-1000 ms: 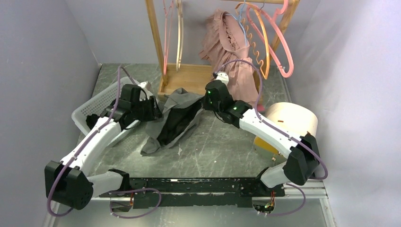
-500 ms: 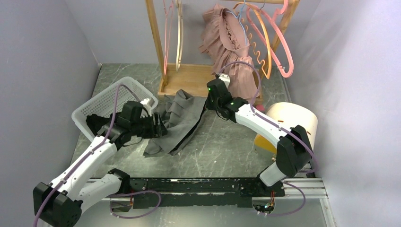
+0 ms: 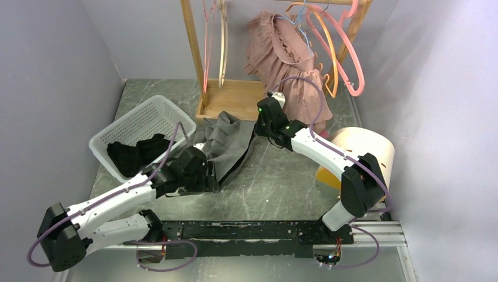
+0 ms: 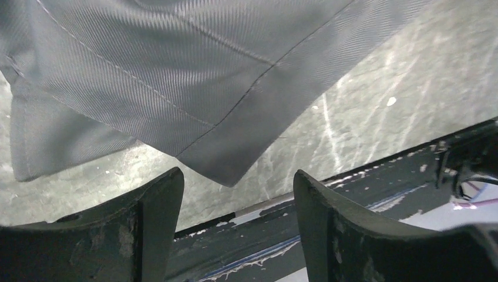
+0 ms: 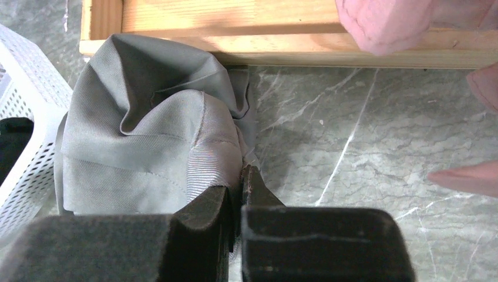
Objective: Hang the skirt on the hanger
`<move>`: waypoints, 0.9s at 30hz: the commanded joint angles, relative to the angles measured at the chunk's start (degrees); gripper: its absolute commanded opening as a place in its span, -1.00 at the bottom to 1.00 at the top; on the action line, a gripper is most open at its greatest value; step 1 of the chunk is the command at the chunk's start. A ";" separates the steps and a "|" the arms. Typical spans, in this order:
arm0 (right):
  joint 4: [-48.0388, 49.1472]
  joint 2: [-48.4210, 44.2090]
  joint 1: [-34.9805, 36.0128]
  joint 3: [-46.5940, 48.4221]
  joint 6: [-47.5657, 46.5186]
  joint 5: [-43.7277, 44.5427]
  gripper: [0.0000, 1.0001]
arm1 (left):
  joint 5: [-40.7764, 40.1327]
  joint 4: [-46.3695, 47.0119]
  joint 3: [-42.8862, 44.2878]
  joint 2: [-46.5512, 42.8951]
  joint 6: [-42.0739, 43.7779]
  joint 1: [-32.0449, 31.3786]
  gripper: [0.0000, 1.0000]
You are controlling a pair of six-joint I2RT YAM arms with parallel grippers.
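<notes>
Grey skirt bunched on the counter, one edge fold clenched in the right gripper. The left gripper is held open over the hem, grasping nothing. If lifted toward a hanger by this single pinch, the cloth may slip free or hang twisted.

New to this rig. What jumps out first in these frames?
The grey skirt lies crumpled mid-table in front of the wooden rack, pinched at its far-right edge by the right gripper. The left gripper stands open at the skirt's near hem, gripping nothing. Behind, a pink dress hangs on the rack beside empty hangers; a white basket holding black clothes sits at the left.
</notes>
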 commanded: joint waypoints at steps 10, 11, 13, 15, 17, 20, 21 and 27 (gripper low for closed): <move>3.38 -2.11 -0.94 -1.35 0.97 -2.52 -1.00 | -13.76 4.95 -3.36 3.97 -5.44 -2.09 0.25; 3.37 -2.31 -0.99 -1.53 1.05 -2.54 -1.00 | -15.33 5.17 -2.92 3.66 -5.33 -2.13 0.17; 3.33 -2.68 -1.04 -1.81 1.07 -2.63 -1.00 | -18.10 5.02 -1.55 2.73 -5.10 -2.09 0.03; 3.33 -3.05 -1.05 -2.12 0.98 -2.63 -1.00 | -20.48 4.34 -0.40 2.10 -4.90 -2.09 -0.04; 3.24 -3.44 -1.02 -2.36 0.96 -2.52 -1.00 | -22.15 4.41 -0.29 1.84 -4.08 -2.00 -0.13; 3.09 -3.86 -1.13 -2.47 0.86 -2.91 -1.00 | -24.89 2.89 -0.06 2.78 -3.60 -1.44 -0.33; 3.00 -3.99 -1.11 -2.45 0.85 -2.97 -1.00 | -25.12 2.35 0.25 3.15 -3.49 -1.01 -0.39; 1.66 -5.36 -1.13 -2.33 -0.02 -3.73 -1.00 | -25.58 -1.19 4.15 3.11 -1.81 1.28 -0.83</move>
